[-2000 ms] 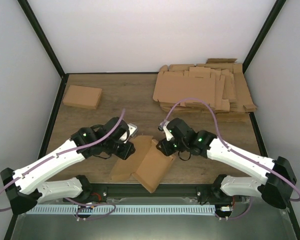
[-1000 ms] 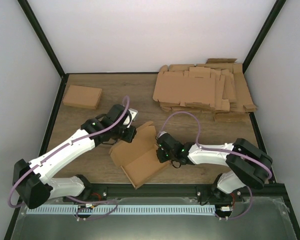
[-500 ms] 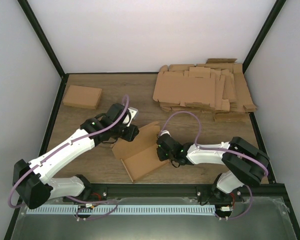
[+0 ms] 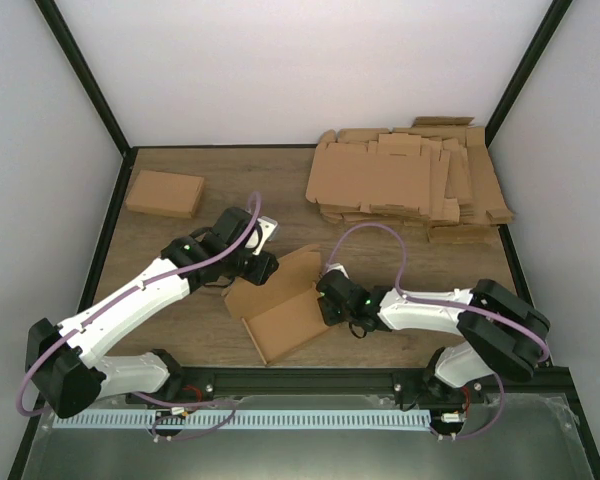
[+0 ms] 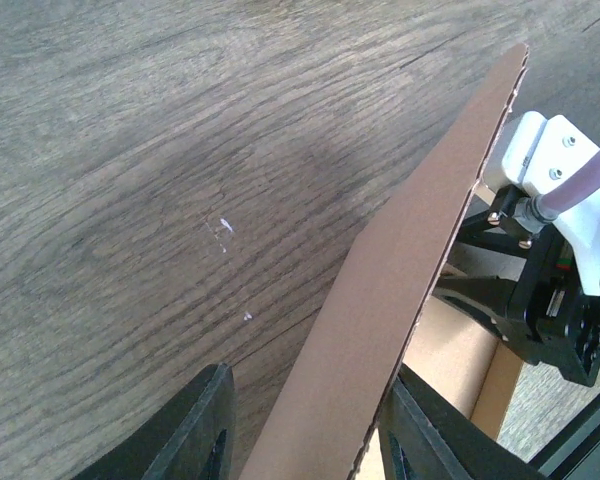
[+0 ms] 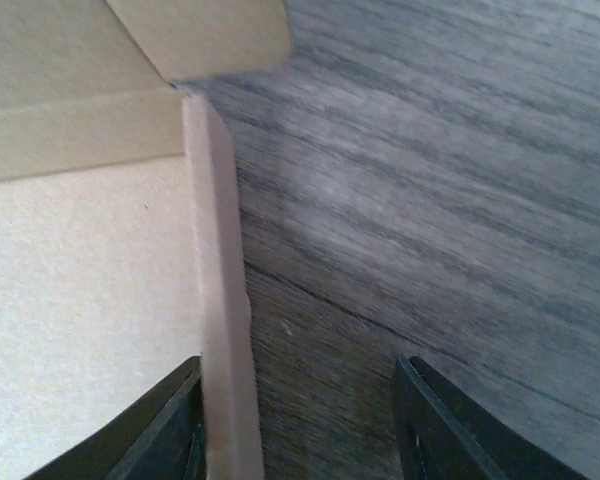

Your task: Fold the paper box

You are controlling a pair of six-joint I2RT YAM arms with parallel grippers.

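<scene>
The brown paper box (image 4: 280, 310) lies open near the table's front middle, its back flap (image 4: 280, 275) raised. My left gripper (image 4: 261, 268) is at the flap's left end. In the left wrist view its jaws (image 5: 305, 440) stand open astride the upright flap (image 5: 400, 270), which lies close to the right finger (image 5: 420, 430) with a gap on the left. My right gripper (image 4: 330, 300) is at the box's right edge. In the right wrist view it (image 6: 300, 420) is part open, the box's low side wall (image 6: 220, 330) next to its left finger (image 6: 175, 420).
A stack of flat box blanks (image 4: 405, 180) fills the back right. A folded box (image 4: 164, 193) sits at the back left. The black frame rail (image 4: 300, 378) runs along the front edge, close in front of the box.
The box went from being tilted to sitting with its back flap raised. The left gripper moved up to the flap; the right arm dropped low to the box's right edge.
</scene>
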